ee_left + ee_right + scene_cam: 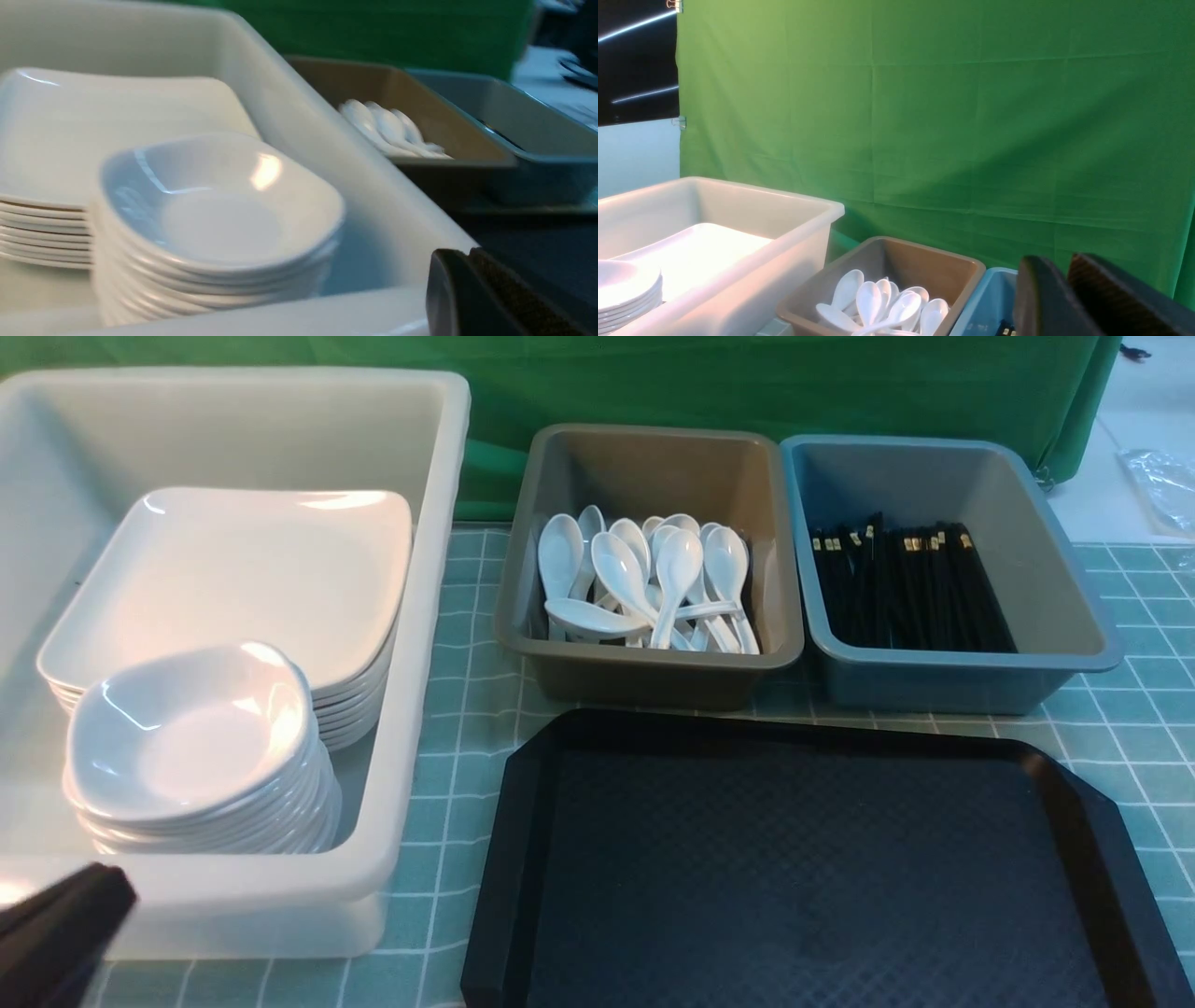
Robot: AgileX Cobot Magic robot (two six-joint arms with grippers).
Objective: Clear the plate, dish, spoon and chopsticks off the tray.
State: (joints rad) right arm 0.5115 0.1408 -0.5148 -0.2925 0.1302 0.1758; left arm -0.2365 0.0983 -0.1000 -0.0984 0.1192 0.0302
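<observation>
The black tray (pixel 822 859) lies at the front right with nothing on it. A stack of large white plates (pixel 233 579) and a stack of small white dishes (pixel 191 737) sit in the white tub (pixel 439 523). White spoons (pixel 644 579) lie in the brown tub (pixel 653 439). Black chopsticks (pixel 906 588) lie in the blue-grey tub (pixel 1074 597). My left gripper (pixel 103 887) is shut and empty at the white tub's near wall; in the left wrist view (pixel 467 254) its fingers touch. My right gripper (pixel 1062 261) is part open and empty, raised, and out of the front view.
A checked teal cloth (pixel 467 644) covers the table. A green curtain (pixel 747 383) hangs behind the tubs. The three tubs stand in a row behind and left of the tray.
</observation>
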